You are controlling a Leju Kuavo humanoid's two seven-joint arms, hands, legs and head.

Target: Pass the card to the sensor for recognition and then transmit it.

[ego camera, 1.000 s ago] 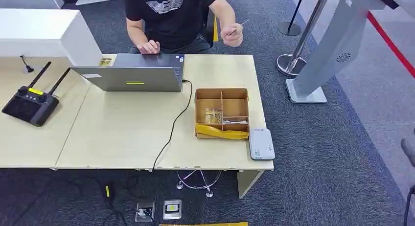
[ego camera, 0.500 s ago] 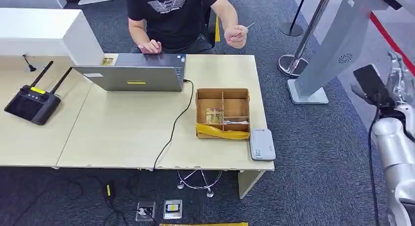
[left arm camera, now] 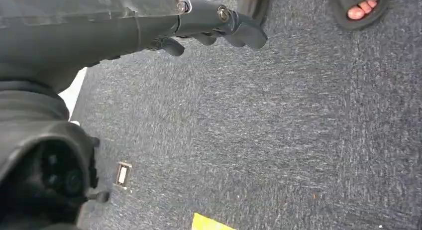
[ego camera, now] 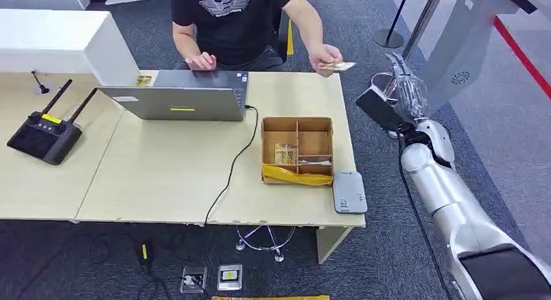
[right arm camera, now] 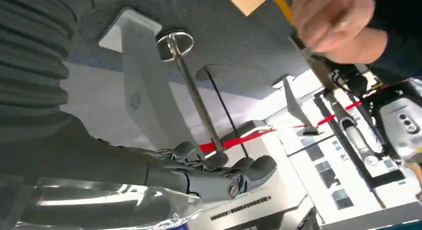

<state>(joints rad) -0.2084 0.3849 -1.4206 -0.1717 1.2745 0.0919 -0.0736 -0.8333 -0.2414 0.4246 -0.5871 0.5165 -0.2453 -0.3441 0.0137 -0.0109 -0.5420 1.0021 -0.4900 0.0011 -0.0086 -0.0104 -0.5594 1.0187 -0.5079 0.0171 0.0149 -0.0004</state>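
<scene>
Pale wood-laminate desk (ego camera: 162, 176), head view: grey laptop (ego camera: 174, 102) at the far edge; black twin-antenna remote controller (ego camera: 40, 137) toward the left edge; brown cardboard divided tray (ego camera: 297, 150) near the right edge; white flat card sensor (ego camera: 349, 191) at the near right corner, just beside the tray. Seated person in a black shirt (ego camera: 227, 21) holds a small pale card (ego camera: 339, 66) out over the far right corner. Robot's silver right hand (ego camera: 408, 89) is raised off the desk's right edge, near the card but apart from it, fingers extended, holding nothing.

Left wrist view: dark left hand (left arm camera: 209, 23) hangs above grey carpet (left arm camera: 278, 140), fingers loosely spread, nothing held.

Right wrist view: right hand (right arm camera: 219, 172) lies open, fingers straight; person's hand (right arm camera: 331, 18) with the card beyond it, not touching.

Risk, judged: the handover is not yet made. A thin card offered edge-on may slip between the fingers if they close early or off-centre, and fall to the carpet. A sweep toward the sensor could clip the tray.
</scene>
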